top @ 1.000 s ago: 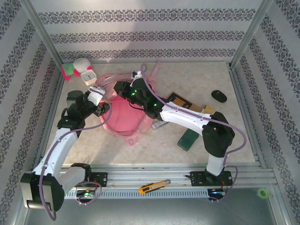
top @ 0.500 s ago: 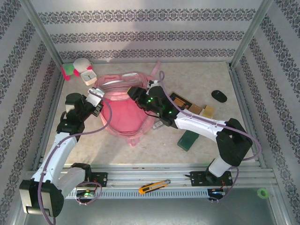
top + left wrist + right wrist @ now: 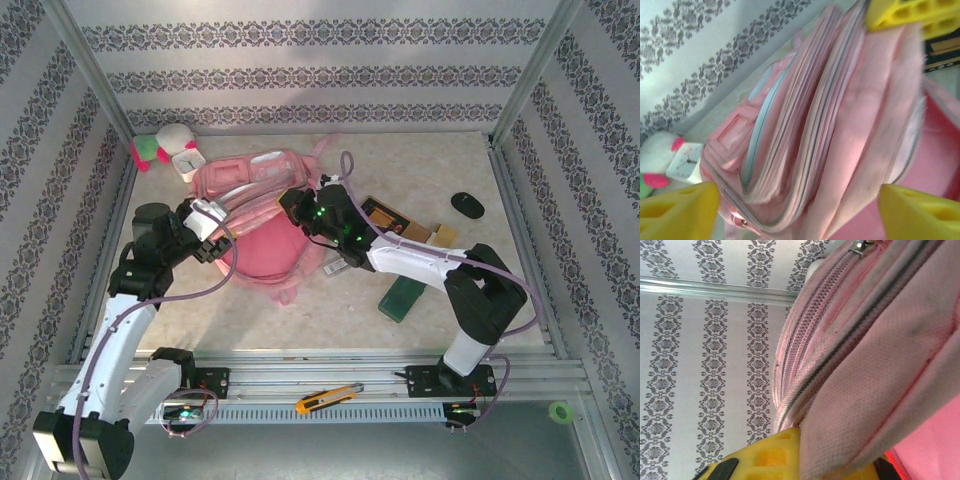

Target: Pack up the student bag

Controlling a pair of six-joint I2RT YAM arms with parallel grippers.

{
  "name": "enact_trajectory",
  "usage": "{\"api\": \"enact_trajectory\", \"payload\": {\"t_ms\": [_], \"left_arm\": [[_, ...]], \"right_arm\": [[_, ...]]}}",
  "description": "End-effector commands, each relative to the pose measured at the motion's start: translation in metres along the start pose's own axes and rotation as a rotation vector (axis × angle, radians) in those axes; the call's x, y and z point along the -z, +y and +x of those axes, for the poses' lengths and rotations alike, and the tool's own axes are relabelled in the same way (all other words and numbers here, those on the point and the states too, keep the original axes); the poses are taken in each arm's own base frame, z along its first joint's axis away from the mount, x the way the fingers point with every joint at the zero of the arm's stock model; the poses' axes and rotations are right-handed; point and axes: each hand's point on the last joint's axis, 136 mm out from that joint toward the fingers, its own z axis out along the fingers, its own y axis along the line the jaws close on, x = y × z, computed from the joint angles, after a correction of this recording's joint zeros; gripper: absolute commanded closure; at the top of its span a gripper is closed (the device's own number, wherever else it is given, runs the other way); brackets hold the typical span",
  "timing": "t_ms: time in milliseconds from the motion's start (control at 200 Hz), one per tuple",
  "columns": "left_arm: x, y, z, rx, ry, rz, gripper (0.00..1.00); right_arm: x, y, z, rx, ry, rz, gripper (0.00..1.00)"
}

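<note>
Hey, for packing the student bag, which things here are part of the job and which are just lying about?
Job: student bag; right claw, shut on its edge; left claw, open, facing it.
Lying about for now: plush toy, black oval object, dark green box, wooden blocks, utility knife, tape roll.

One bag (image 3: 262,235) has two arms (image 3: 125,300) (image 3: 420,262) reaching to it. Behind the bag's left corner sit one plush toy (image 3: 160,148) and one white clock (image 3: 187,162). To the bag's right lie one dark box (image 3: 380,213), two tan blocks (image 3: 415,232) (image 3: 445,235), one black oval thing (image 3: 467,205) and one green slab (image 3: 403,297). Well in front of the bag are one yellow knife (image 3: 328,398) and one green ring (image 3: 561,411).
</note>
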Motion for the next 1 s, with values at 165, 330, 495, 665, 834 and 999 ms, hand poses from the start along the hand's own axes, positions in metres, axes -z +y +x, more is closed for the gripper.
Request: {"api": "enact_trajectory", "payload": {"t_ms": [165, 330, 495, 665, 834, 999], "left_arm": [[-0.027, -0.019, -0.006, -0.184, 0.057, 0.067, 0.09], [-0.063, -0.001, 0.006, -0.199, 0.14, -0.005, 0.09], [-0.075, 0.012, 0.018, -0.186, 0.187, -0.078, 0.56], [-0.069, 0.013, 0.029, -0.166, 0.217, -0.11, 0.9], [-0.055, -0.002, 0.082, -0.351, 0.446, -0.023, 0.89], [-0.031, 0.004, 0.123, -0.484, 0.651, -0.016, 0.81]], "right_arm": [[-0.015, 0.046, 0.025, 0.0, 0.003, -0.12, 1.0], [-0.016, 0.05, 0.035, 0.012, 0.022, -0.122, 1.0], [-0.004, 0.045, 0.03, 0.055, 0.005, -0.091, 0.93], [0.029, 0.015, 0.013, 0.154, -0.011, 0.053, 0.65], [0.077, -0.042, -0.005, 0.193, 0.028, 0.254, 0.56], [0.117, -0.085, -0.016, 0.198, 0.083, 0.375, 0.56]]}}
